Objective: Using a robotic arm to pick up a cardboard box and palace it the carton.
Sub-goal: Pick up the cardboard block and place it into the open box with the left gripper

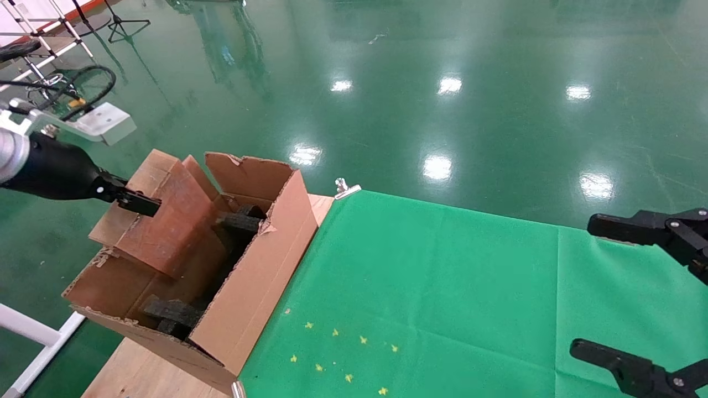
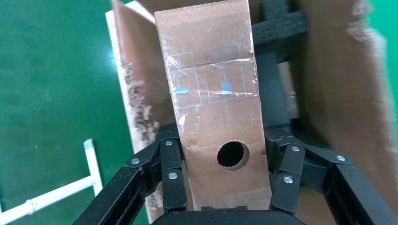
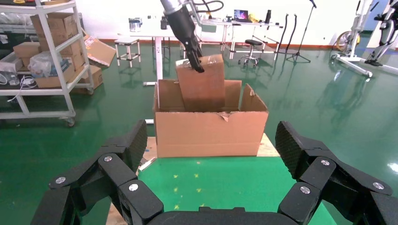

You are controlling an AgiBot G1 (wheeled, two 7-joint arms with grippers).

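The cardboard box (image 1: 166,221) is being held tilted, partly inside the carton (image 1: 260,276), pinched between the left gripper's (image 2: 225,180) jaws. The right gripper (image 3: 211,159) is being kept over the green surface (image 1: 442,287), jaws spread.

Looking like a robotics lab or test hall. Glossy green floor (image 1: 442,83) is reflecting ceiling lights. Metal shelving (image 3: 47,56) is holding boxes at 9 o'clock in the right wrist view. White workbench (image 3: 225,26) with a laptop (image 3: 241,14) is sitting at 12 o'clock, stools (image 3: 127,44) beside it. Stands (image 3: 300,33) are standing at 1 o'clock. Green cloth (image 1: 470,287) is covering the work table, clipped at the corner.
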